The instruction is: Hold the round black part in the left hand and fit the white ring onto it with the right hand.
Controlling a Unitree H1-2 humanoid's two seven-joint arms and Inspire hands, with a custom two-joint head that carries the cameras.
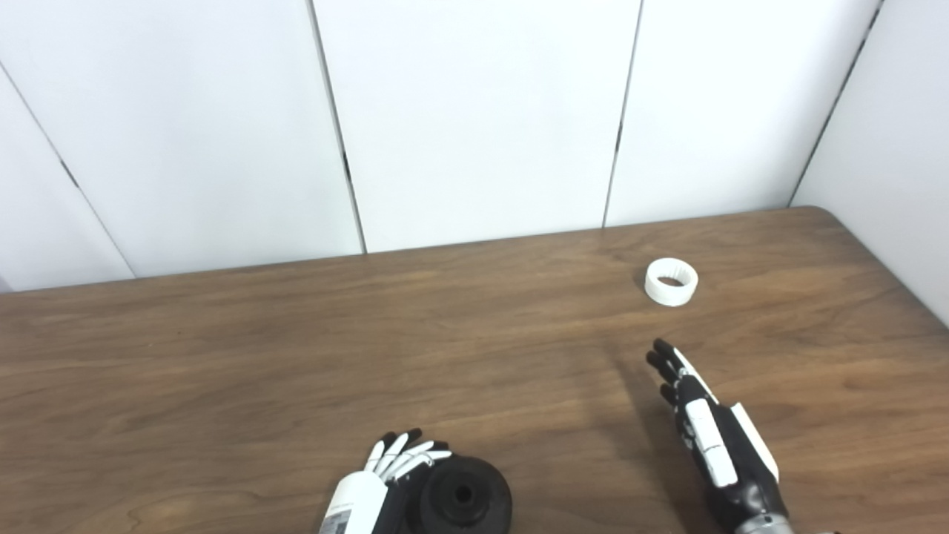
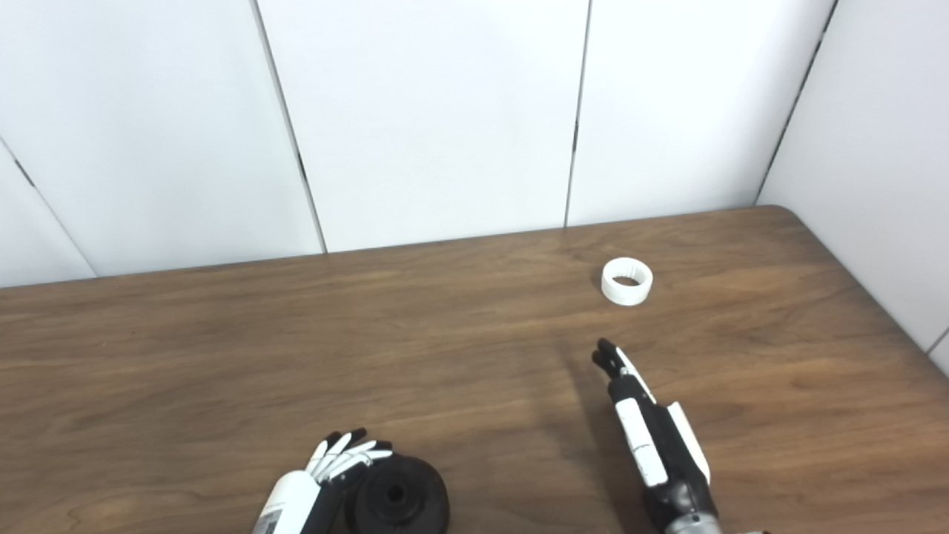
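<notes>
The round black part [image 1: 465, 502] is in my left hand above the wooden table [image 1: 296, 356] near the front edge, with a hole in its middle. My left hand [image 1: 385, 482] holds it by its left side, fingers stretched out and apart along the part's upper-left edge. The white ring [image 1: 671, 281] lies alone further back on the right. Nearer to me than the ring, my right hand [image 1: 704, 430] hovers with its fingers straight and pointing toward it, well short of touching, and it holds nothing.
White wall panels [image 1: 474, 111] stand right behind the table's back edge and along its right side. The table's rounded back-right corner [image 1: 823, 211] is close to the ring.
</notes>
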